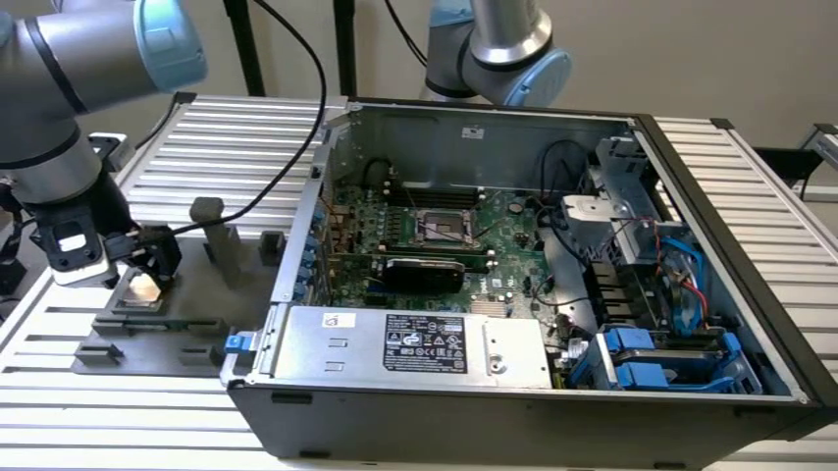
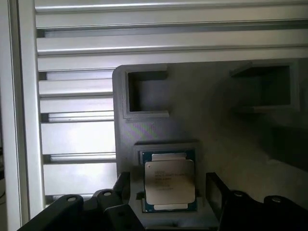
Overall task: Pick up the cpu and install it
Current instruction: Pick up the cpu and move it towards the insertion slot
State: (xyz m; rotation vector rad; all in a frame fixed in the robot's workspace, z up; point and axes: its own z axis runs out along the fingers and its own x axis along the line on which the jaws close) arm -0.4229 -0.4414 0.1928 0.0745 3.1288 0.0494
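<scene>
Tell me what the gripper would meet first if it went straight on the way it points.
Most likely the cpu, lying in the gray holder under the open gripper; the gap between them is unclear.

Open computer case [image 1: 524, 422] sits on a slatted table [image 1: 235, 128], beside a grey fixture plate [image 1: 196, 294].

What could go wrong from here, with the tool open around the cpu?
1. The cpu sits in a recess of the gray holder; the open tool straddles it, so an off-centre close could tilt or jam it.
2. The socket lies inside the case beside the black expansion card; the case's wall stands between, risking a bump.
</scene>
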